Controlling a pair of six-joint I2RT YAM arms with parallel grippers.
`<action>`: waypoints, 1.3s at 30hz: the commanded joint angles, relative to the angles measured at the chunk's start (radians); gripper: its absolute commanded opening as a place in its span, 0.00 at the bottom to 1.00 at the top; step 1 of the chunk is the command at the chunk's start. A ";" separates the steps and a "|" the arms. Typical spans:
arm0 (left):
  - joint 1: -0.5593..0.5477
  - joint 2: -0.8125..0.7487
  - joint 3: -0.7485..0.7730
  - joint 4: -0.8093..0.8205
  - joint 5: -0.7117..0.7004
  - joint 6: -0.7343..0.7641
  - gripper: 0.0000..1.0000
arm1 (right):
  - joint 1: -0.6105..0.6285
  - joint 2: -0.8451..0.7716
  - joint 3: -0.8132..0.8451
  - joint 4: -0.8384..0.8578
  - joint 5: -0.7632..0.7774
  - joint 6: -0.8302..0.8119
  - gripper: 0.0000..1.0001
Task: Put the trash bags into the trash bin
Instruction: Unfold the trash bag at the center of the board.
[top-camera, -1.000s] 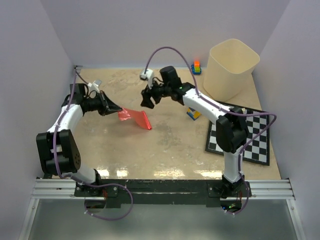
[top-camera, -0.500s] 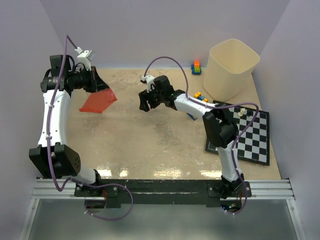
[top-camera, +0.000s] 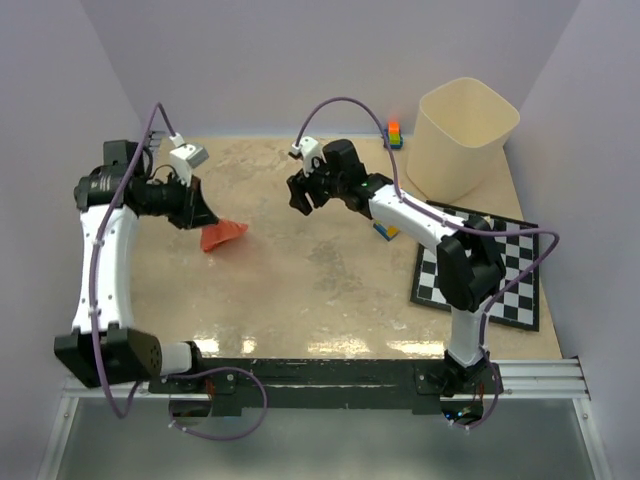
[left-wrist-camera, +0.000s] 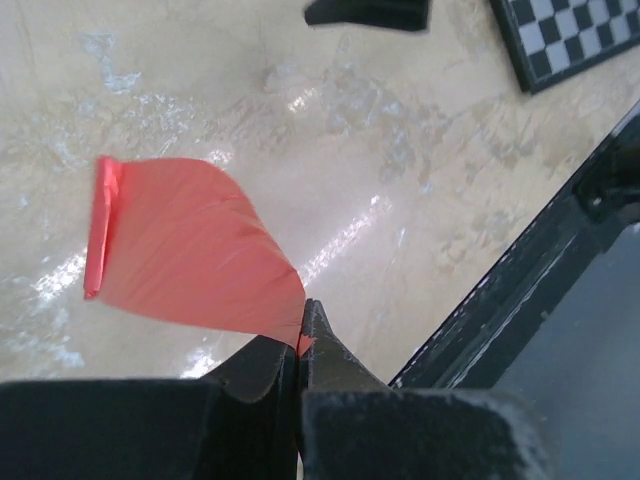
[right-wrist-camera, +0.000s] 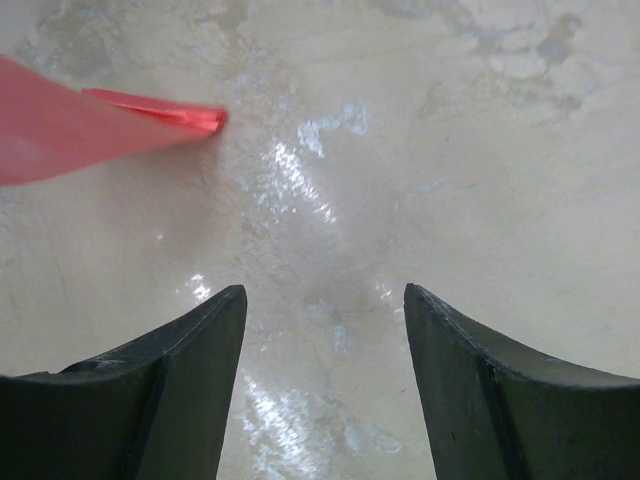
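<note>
Red trash bag (left-wrist-camera: 190, 250) pinched between closed left fingers (left-wrist-camera: 262, 372); right fingers (right-wrist-camera: 175, 365) spread apart.

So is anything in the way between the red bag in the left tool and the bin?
Yes: the right tool, open, and its forearm hang across the straight line from the trash bag, pinched in the left tool, to the trash bin.

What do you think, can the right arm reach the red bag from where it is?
Probably yes. The right claw is open and faces the trash bag, with only table between them. The left claw is shut on one corner of the bag, so most of it sticks out free.
</note>
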 joint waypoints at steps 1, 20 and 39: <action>0.004 -0.249 -0.031 -0.102 -0.044 0.278 0.00 | 0.000 0.020 0.118 0.010 -0.006 -0.191 0.68; 0.004 -0.820 -0.370 -0.104 -0.819 0.771 0.00 | 0.372 0.224 0.137 0.090 -0.123 -0.091 0.75; 0.004 -0.937 -0.521 -0.101 -0.836 0.727 0.00 | 0.498 0.414 0.230 0.118 0.115 -0.030 0.58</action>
